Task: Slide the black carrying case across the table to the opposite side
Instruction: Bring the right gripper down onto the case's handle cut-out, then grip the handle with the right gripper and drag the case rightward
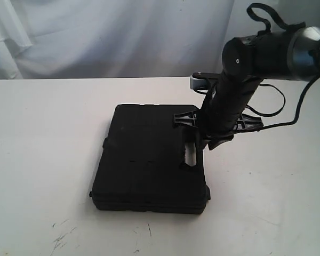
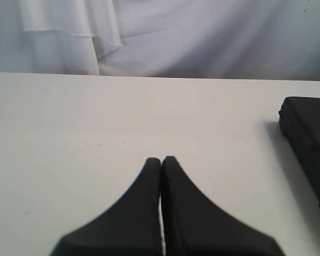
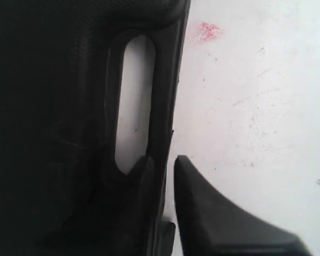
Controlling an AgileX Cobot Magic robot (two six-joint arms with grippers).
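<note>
The black carrying case lies flat in the middle of the white table, its handle on the right side. My right gripper straddles the handle bar: one finger sits in the handle slot, the other just outside the case's edge, and the jaws are not yet closed on the bar. In the exterior view the right arm comes down over that handle. Off to the side, my left gripper is shut on nothing and hovers over bare table; the case's edge shows beside it.
A small pink spot and faint scuffs mark the table beside the handle. Dark scuff marks lie near the front edge. A white curtain hangs behind the table's far edge. Cables trail from the right arm.
</note>
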